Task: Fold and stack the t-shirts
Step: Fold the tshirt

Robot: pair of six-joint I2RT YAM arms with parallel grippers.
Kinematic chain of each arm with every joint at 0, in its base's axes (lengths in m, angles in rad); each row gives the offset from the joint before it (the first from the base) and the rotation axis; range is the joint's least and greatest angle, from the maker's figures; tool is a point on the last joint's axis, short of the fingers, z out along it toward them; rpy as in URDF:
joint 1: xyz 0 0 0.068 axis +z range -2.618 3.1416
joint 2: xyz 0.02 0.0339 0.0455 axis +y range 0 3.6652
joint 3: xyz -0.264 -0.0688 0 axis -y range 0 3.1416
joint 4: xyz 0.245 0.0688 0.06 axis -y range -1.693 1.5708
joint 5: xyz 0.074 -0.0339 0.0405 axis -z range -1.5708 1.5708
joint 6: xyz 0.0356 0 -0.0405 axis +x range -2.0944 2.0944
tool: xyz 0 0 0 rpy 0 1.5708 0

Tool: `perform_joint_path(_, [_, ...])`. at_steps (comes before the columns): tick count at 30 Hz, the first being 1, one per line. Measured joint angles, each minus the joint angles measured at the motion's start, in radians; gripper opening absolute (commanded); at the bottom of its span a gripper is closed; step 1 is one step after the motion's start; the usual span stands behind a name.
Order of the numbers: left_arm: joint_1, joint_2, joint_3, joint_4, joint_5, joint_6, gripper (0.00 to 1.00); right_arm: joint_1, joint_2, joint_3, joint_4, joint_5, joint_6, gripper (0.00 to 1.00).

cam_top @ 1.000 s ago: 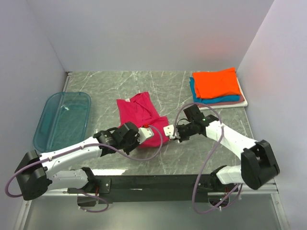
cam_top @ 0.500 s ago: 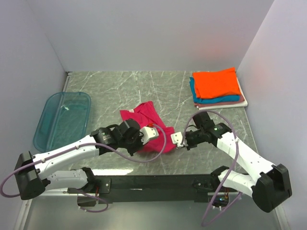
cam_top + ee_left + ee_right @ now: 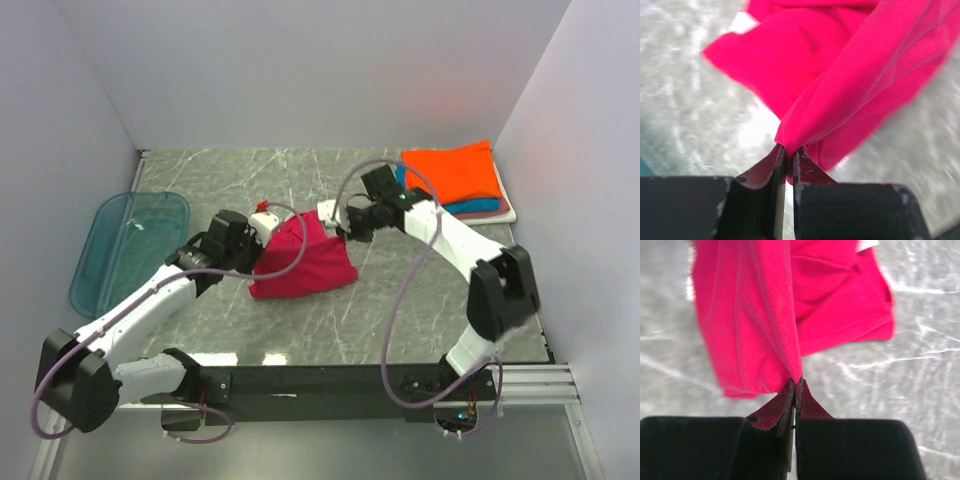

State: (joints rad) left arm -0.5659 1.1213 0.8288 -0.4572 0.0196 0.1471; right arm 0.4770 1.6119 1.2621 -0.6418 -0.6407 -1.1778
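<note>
The magenta-red t-shirt hangs between both grippers above the middle of the table, its lower part resting on the marble top. My left gripper is shut on its left upper corner, seen in the left wrist view with cloth bunched between the jaws. My right gripper is shut on the right upper corner, seen in the right wrist view pinching a fold of the shirt. A folded stack with an orange shirt on top, teal-blue, pinkish and white below, lies at the back right.
A translucent blue plastic tray stands at the left edge of the table. The grey marble table top is walled on the left, back and right. Cables loop from both arms over the table.
Both grippers have moved from the near side of the shirt to the far side, lifting and carrying its near edge over. The shirt now hangs doubled between them.
</note>
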Motion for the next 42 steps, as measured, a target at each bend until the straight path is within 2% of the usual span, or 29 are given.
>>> perform_joint_path(6, [0.157,0.147,0.035,0.114,0.002,0.026,0.00,0.000,0.236,0.246,0.045,0.042,0.091,0.00])
perform_joint_path(11, [0.224,0.288,0.105,0.174,0.010,0.045,0.00,0.000,0.362,0.331,0.090,0.089,0.170,0.00])
perform_joint_path(21, [0.264,0.449,0.213,0.260,0.010,0.055,0.00,0.000,0.405,0.348,0.201,0.216,0.318,0.00])
perform_joint_path(30, [0.291,0.579,0.290,0.300,0.008,0.069,0.01,-0.003,0.479,0.435,0.238,0.282,0.396,0.00])
perform_joint_path(32, [0.297,0.602,0.293,0.306,0.006,0.068,0.01,-0.003,0.496,0.446,0.239,0.285,0.404,0.02])
perform_joint_path(33, [0.299,0.612,0.296,0.309,0.006,0.067,0.02,-0.003,0.505,0.452,0.238,0.286,0.409,0.08])
perform_joint_path(34, [0.301,0.621,0.299,0.312,0.001,0.064,0.09,-0.003,0.513,0.455,0.240,0.289,0.420,0.12])
perform_joint_path(35, [0.302,0.628,0.304,0.313,-0.006,0.057,0.20,-0.003,0.519,0.458,0.241,0.293,0.428,0.19])
perform_joint_path(36, [0.303,0.638,0.314,0.313,-0.017,0.050,0.45,-0.003,0.523,0.459,0.245,0.300,0.439,0.37])
perform_joint_path(37, [0.304,0.651,0.332,0.313,-0.041,0.039,0.58,-0.003,0.526,0.459,0.248,0.311,0.464,0.43])
perform_joint_path(38, [0.304,0.661,0.349,0.311,-0.068,0.024,0.66,-0.003,0.526,0.459,0.255,0.326,0.485,0.47])
perform_joint_path(39, [0.307,0.677,0.379,0.311,-0.110,0.001,0.85,-0.003,0.526,0.459,0.270,0.352,0.514,0.55])
perform_joint_path(40, [0.311,0.687,0.401,0.313,-0.142,-0.013,0.99,-0.004,0.526,0.459,0.291,0.375,0.554,0.56])
perform_joint_path(42, [0.321,0.692,0.440,0.314,-0.233,-0.068,0.99,-0.005,0.526,0.460,0.328,0.428,0.635,0.57])
